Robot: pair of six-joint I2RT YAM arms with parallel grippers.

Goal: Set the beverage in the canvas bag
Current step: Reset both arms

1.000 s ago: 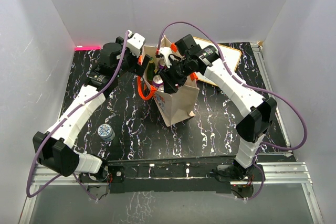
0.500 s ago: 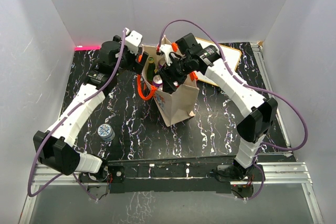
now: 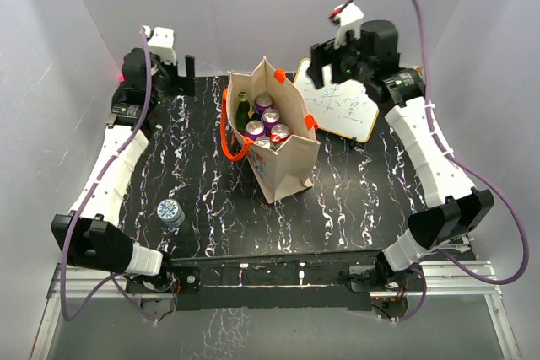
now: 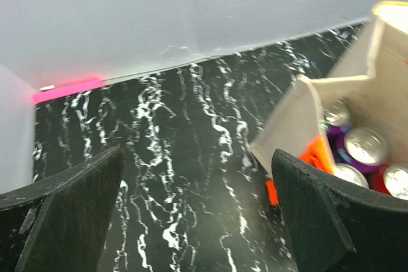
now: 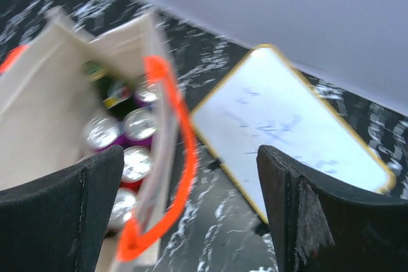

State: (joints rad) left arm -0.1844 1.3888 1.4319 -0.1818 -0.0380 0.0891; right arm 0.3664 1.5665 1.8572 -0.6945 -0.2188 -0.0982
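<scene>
Away from the canvas bag (image 3: pixel 287 170), left tool (image 4: pixel 197 214) and right tool (image 5: pixel 191 214) have both pulled back, each gaping wide, holding nothing.

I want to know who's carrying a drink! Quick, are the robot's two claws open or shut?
Left gripper: open, holding nothing.
Right gripper: open, holding nothing.

We see a black tabletop (image 3: pixel 202 191) veined with white, a gold-framed whiteboard (image 3: pixel 346 111) with faint scribbles lying on it at the far right, a pink strip (image 4: pixel 67 88) along the far-left wall foot, and white walls (image 3: pixel 253 6) around.
</scene>
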